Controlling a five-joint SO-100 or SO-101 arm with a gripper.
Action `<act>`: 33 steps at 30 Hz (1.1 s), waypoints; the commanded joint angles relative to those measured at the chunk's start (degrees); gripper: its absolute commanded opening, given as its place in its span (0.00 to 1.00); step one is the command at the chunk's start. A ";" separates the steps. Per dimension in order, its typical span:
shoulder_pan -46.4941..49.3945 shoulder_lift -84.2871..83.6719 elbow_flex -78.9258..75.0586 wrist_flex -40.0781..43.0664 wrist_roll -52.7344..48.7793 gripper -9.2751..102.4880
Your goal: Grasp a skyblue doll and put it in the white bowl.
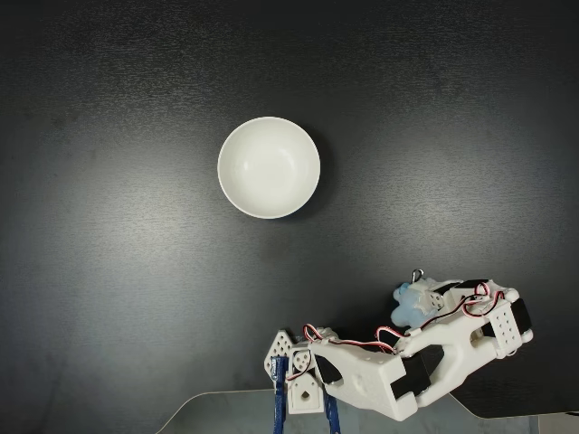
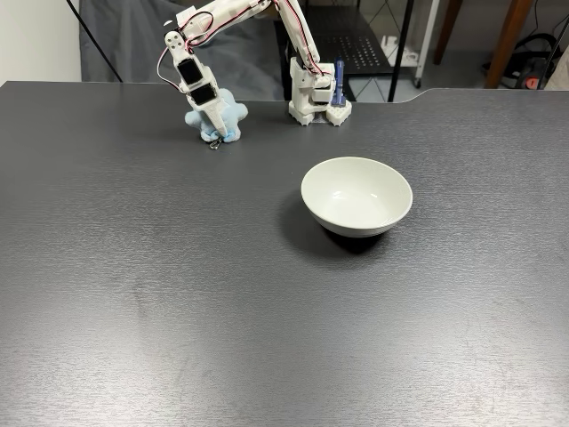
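Bare tabletop (image 2: 178,294) between doll (image 2: 222,116), bowl (image 2: 356,197).

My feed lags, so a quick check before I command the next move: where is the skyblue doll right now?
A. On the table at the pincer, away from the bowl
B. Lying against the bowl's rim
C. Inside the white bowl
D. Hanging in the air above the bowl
A: in both fixed views the skyblue doll sits on the dark table at the pincer, well apart from the white bowl, whose inside is bare.
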 commanded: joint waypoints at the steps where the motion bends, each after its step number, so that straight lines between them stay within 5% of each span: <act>1: 3.96 10.37 -4.39 -0.18 3.52 0.07; 8: 4.48 27.60 -5.54 0.26 12.83 0.07; 20: 1.93 47.64 -6.50 12.83 26.10 0.07; 33: -36.04 47.37 -25.66 12.48 59.24 0.07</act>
